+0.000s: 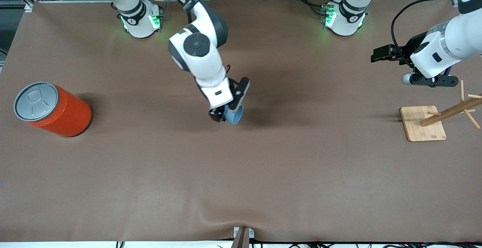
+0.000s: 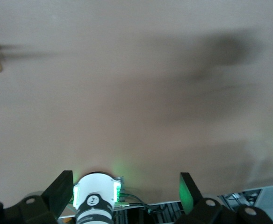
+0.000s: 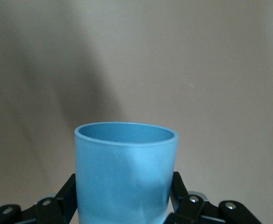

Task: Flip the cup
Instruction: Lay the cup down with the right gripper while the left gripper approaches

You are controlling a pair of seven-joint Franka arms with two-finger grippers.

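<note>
Blue cup (image 1: 235, 115) pinched in right gripper (image 1: 222, 114) mid-table, tilted, prob. mid-flip; setting down left. Left gripper (image 2: 125, 191) waits spread, empty, near wooden rack (image 1: 437, 120).

light blue cup (image 1: 236, 115); orange can (image 1: 56, 108) with grey lid; plain brown table (image 1: 263, 172); pale wooden rack (image 1: 429, 121).

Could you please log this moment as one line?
right end effector: shut on cup | left end effector: open, waiting | can: upright

cup (image 1: 235, 116) | light blue tumbler, no handle | tilted, gripped over mid-table | open mouth visible
</note>
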